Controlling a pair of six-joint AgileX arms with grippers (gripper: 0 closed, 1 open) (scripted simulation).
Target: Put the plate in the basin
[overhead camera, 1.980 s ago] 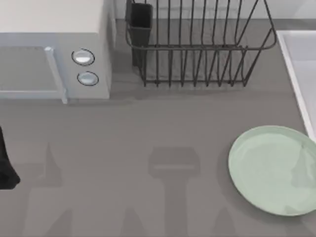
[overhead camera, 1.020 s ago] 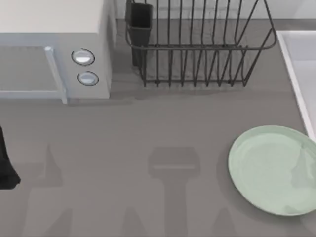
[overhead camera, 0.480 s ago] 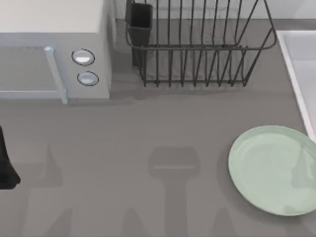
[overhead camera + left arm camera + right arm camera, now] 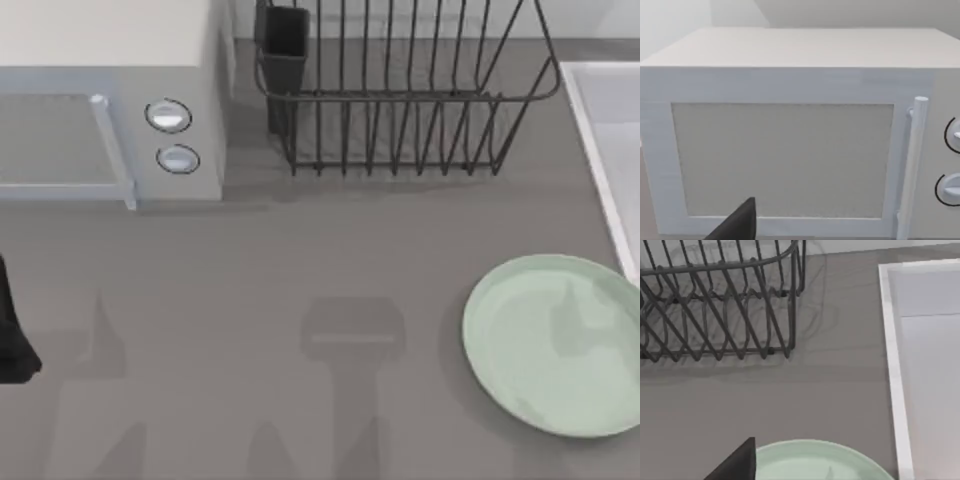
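Large round glossy plate [image 4: 555, 345]: pale mint green, plain, with a soft grey shadow patch across it. Rectangular basin [image 4: 612, 150]: pale grey-white, lighter white raised rim. Wire dish rack [image 4: 400, 95]: black, with a black cup-shaped holder [image 4: 285, 45] at one corner. Boxy microwave [image 4: 110, 100]: light grey-white, darker grey door panel, two silvery dials. Tabletop [image 4: 250, 300]: flat mid grey.
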